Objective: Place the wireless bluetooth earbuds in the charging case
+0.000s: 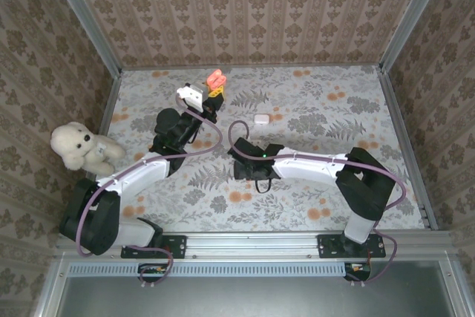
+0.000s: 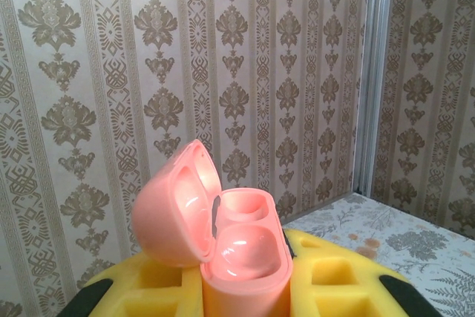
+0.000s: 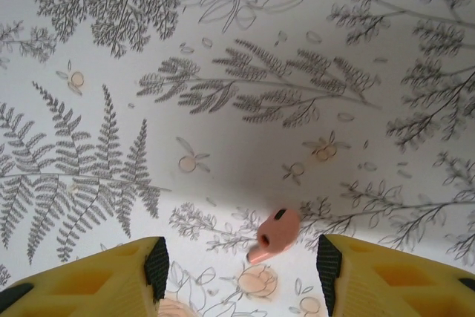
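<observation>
— Where does the pink earbud [image 3: 273, 234] lie?
— On the floral table [image 3: 223, 72], between the yellow fingers [image 3: 96, 287] of the right gripper [image 3: 241, 261]. In the wrist view it sits nearer the right-hand finger and touches neither. The jaws stand apart, holding nothing.
— And the pink charging case [image 2: 249, 246]?
— The left gripper [image 2: 245, 291] is clamped on it, raised before the patterned wall [image 2: 89, 72], its lid [image 2: 174, 213] hinged open.
</observation>
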{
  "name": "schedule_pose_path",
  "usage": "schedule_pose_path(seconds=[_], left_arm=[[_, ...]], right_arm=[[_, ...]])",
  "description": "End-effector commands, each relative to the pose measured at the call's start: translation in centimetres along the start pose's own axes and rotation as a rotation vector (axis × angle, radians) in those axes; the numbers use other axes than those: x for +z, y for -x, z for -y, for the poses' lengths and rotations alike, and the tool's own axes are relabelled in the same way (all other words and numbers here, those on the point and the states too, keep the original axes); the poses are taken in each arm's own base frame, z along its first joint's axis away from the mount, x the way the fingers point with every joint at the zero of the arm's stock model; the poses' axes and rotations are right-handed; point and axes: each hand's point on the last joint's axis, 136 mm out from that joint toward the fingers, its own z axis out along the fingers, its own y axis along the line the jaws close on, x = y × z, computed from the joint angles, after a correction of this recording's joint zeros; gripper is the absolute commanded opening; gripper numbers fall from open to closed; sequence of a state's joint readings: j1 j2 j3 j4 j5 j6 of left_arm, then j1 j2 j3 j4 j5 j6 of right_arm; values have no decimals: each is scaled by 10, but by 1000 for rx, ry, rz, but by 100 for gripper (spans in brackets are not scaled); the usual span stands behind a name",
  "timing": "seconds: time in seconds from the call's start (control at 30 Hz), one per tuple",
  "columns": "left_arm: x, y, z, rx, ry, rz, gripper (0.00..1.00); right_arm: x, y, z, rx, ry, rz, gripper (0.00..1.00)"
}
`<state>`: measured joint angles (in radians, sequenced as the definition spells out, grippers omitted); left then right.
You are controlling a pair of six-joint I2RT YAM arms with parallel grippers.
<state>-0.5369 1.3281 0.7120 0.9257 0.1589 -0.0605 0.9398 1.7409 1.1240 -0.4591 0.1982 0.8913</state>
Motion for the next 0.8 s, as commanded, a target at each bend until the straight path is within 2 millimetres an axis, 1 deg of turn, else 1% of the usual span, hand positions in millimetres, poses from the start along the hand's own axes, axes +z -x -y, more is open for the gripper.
schedule_pose_path(seconds=[0.0, 0.1, 0.4, 0.6, 0.77], left_arm=[[-6, 18, -2, 5, 11, 61, 0], [-7, 19, -2, 5, 12, 63, 0], [-9, 20, -3, 5, 13, 67, 0], [-8, 22, -3, 3, 11, 70, 0], [-8, 24, -3, 3, 8, 72, 0]], right_arm=[[10, -5, 9, 33, -80, -5, 58], [15, -7, 9, 29, -94, -10, 57], [27, -8, 18, 12, -159, -9, 51], [37, -14, 20, 12, -167, -35, 42], [39, -17, 23, 26, -153, -41, 33]])
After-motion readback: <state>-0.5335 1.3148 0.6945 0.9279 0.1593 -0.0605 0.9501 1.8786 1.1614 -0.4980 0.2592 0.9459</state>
